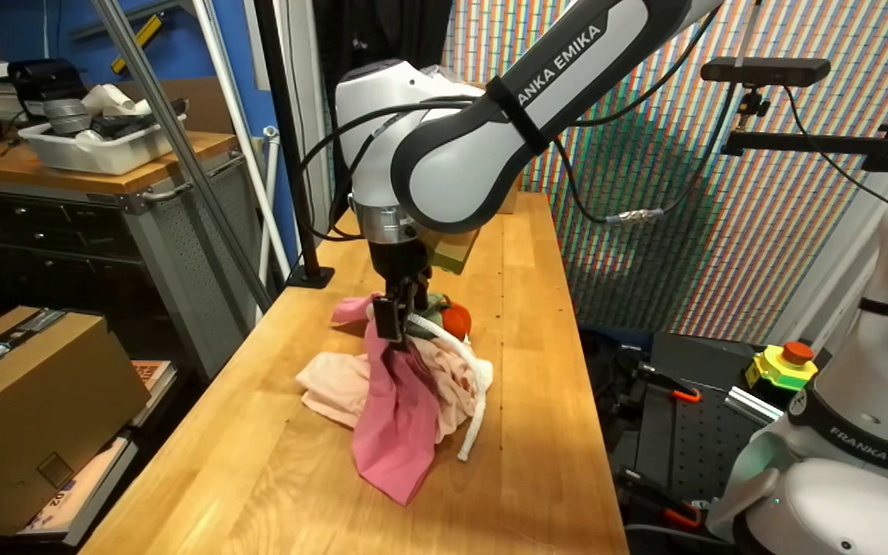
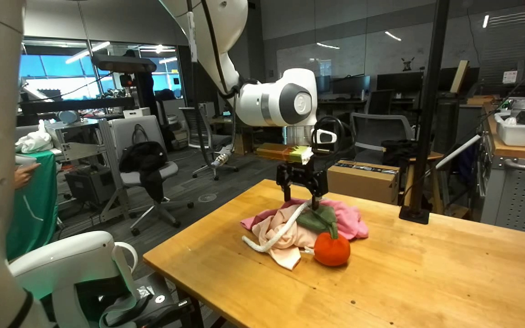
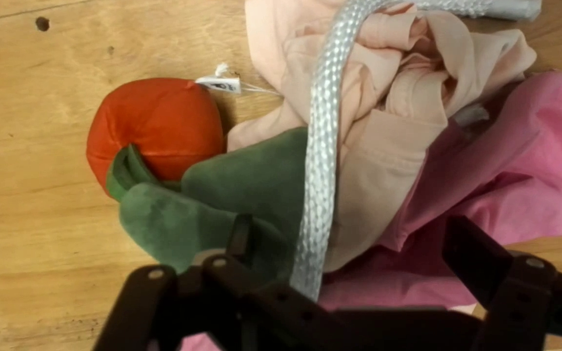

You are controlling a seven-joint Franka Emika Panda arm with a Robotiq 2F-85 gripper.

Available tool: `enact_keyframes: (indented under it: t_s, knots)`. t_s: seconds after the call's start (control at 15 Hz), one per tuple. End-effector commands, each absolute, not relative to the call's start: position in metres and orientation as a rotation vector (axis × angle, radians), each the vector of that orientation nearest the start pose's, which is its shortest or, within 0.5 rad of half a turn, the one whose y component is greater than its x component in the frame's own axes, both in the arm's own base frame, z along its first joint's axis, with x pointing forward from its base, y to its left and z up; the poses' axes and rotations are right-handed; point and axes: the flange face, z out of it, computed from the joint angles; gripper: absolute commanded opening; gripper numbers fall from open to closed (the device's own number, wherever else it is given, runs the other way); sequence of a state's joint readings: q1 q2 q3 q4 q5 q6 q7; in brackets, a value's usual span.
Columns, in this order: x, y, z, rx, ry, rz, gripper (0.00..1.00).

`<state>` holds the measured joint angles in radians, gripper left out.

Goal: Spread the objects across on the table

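A pink cloth (image 1: 398, 432), a peach cloth (image 1: 336, 381), a white rope (image 1: 479, 385) and a red-orange plush pumpkin (image 2: 332, 249) lie heaped together on the wooden table (image 2: 404, 273). Dark green leaf-like soft pieces (image 3: 251, 180) lie beside the pumpkin's stem, partly under the rope. The pumpkin also shows in the wrist view (image 3: 164, 122), with a small white tag. My gripper (image 2: 301, 200) points down at the heap. In the wrist view its fingers (image 3: 349, 234) are wide apart, one over the green piece and one over the pink cloth. The rope passes between them. Whether the fingertips touch the cloth is unclear.
A black post base (image 2: 414, 215) stands on the table's edge. A yellow-green and brown piece (image 2: 299, 154) is at the wrist. The robot's white base (image 1: 860, 462) and a red stop button (image 1: 798, 353) are beside the table. A cardboard box (image 1: 43, 416) sits off the table.
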<state>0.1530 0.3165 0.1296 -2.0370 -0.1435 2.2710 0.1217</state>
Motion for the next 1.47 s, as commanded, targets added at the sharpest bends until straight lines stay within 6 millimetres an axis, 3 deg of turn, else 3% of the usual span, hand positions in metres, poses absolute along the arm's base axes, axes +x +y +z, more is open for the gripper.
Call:
enact_keyframes:
  t_s: [0.0, 0.67, 0.8, 0.87, 1.2, 1.4]
  knots:
    - [0.568, 0.161, 0.285, -3.226, -0.406, 0.061, 1.0]
    - [0.565, 0.169, 0.292, -3.266, -0.408, 0.057, 1.0]
    - [0.564, 0.171, 0.293, -3.268, -0.41, 0.055, 0.74]
    - [0.564, 0.172, 0.293, -3.27, -0.408, 0.055, 0.66]
    - [0.563, 0.175, 0.295, -3.278, -0.41, 0.052, 0.27]
    - [0.562, 0.177, 0.299, -3.288, -0.415, 0.045, 0.09]
